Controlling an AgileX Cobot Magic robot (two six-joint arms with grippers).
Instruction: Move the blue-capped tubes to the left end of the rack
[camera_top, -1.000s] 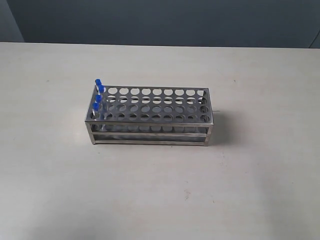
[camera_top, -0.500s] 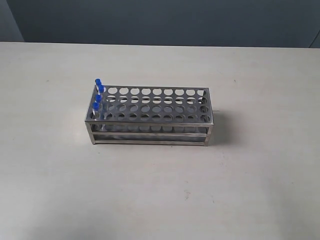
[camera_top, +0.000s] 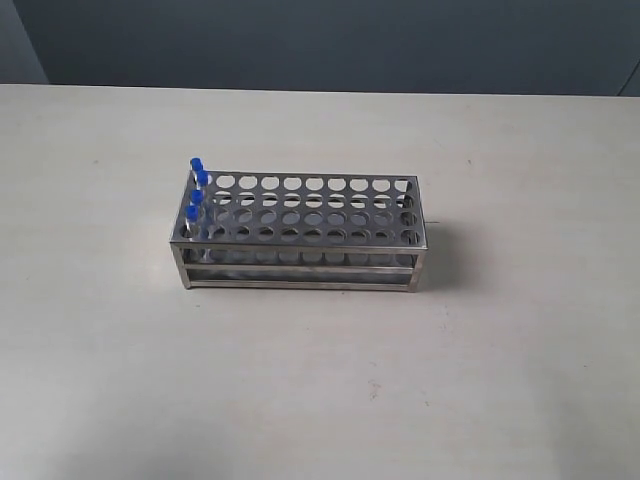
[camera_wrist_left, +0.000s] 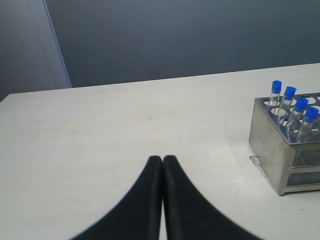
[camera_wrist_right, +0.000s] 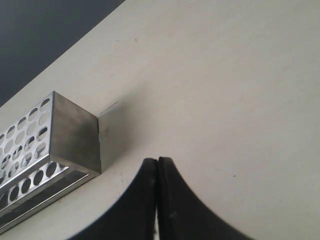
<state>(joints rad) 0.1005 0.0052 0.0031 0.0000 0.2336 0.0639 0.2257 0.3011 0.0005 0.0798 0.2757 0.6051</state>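
I am holding the left hand (camera_wrist_left: 162, 159) with its fingers pressed together, gripping nothing, above the counter (camera_wrist_left: 100, 150). The rack (camera_wrist_left: 270, 145) is standing ahead of this hand, well apart from it. The four tubes (camera_wrist_left: 301, 107) are sitting upright in the rack end nearest the left hand. The right hand (camera_wrist_right: 157, 161) is likewise pressed together and empty, hovering near the rack's opposite end.

A steel rack (camera_top: 300, 262) stands on the pale, faintly speckled table (camera_top: 500, 380).
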